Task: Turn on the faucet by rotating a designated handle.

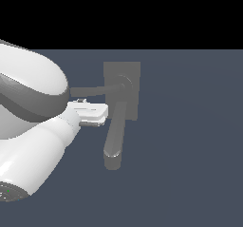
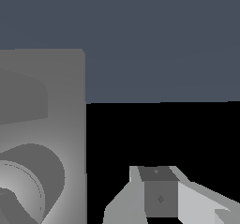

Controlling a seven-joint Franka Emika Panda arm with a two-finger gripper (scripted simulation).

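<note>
One grey faucet (image 1: 122,108) lies on the dark blue-grey floor (image 1: 190,140), a little toward the exterior view's left of centre. Its flat rectangular base plate (image 1: 133,69) sits at the far end, and the thick rounded spout (image 1: 115,140) runs from the plate toward the camera, ending in a blunt tip. The handle (image 1: 95,90), a thin straight bar, leaves a small round hub (image 1: 124,82) on the plate and points toward the exterior view's left, where its far end passes behind the robot's white arm (image 1: 33,126). The gripper (image 1: 93,115) reaches in from that side, just below the handle and just beside the upper part of the spout; whether it touches either cannot be told. Its fingertips stick out beyond the white body here, and the jaws look pressed together. In the wrist view the base plate (image 2: 65,101) and the hub (image 2: 28,185) fill one side, close up, and two light grey fingers show at the edge, apparently holding nothing.
</note>
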